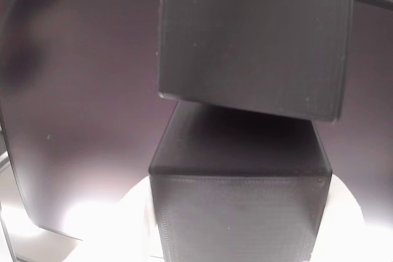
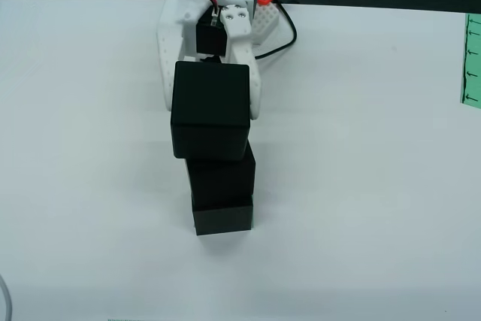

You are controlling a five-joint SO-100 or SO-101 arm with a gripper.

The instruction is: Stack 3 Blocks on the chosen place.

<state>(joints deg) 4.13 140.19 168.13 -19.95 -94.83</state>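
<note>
A: Three blocks in the view from above — bottom block (image 2: 222,219), middle block (image 2: 220,180), top block (image 2: 210,110) with the gripper (image 2: 213,84) just behind it. Fingers?

B: Holding the top block. In the close low view, top block (image 1: 255,38) is held twisted, overhanging right of the block below (image 1: 239,145).

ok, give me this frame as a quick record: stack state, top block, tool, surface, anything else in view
stack: two black cubes in a column on the white table
bottom cube: on the table
middle cube: on the bottom cube
top cube: held just above the stack, offset left and skewed in the view from above
tool: white fingers flank the top cube; holding it
chosen place: hidden under the stack
other: green strip at the right edge
</note>
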